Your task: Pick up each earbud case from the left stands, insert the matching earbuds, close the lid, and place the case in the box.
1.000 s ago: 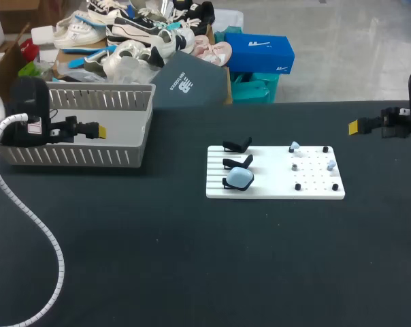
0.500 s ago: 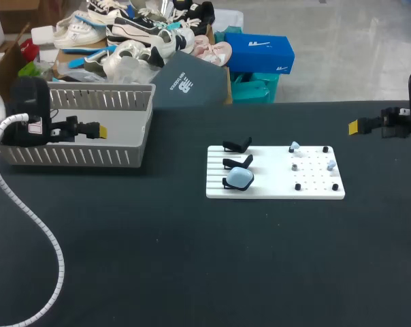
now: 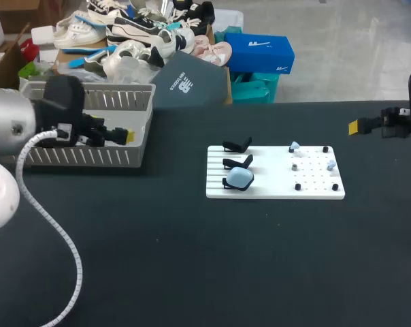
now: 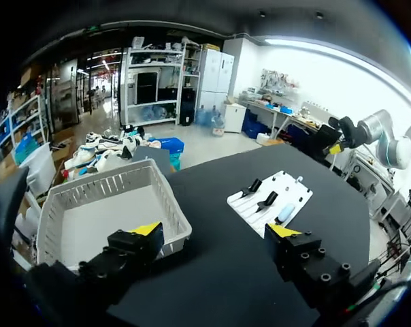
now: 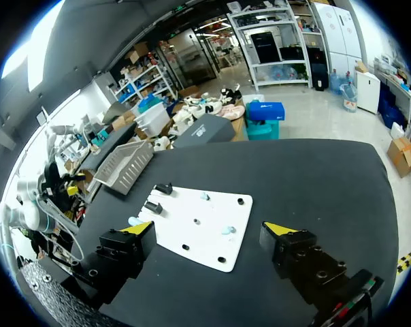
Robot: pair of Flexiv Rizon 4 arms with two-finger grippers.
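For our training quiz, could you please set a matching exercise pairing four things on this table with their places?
Things:
1. blue earbud case
2. loose earbuds
3. left gripper
4. right gripper

Places:
a. over bare table, right of the white board
b. on the board's pegged half
c. at the grey basket's right end
d. in the black stand nearest the robot

Pairs: 1-d, 2-b, 3-c, 4-a.

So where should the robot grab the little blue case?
Probably by its two rounded sides, coming down from above. The blue case rests in the nearest black stand, which cradles it along one edge and underneath. Its top looks bare, so fingers should fit there without bumping the stand.
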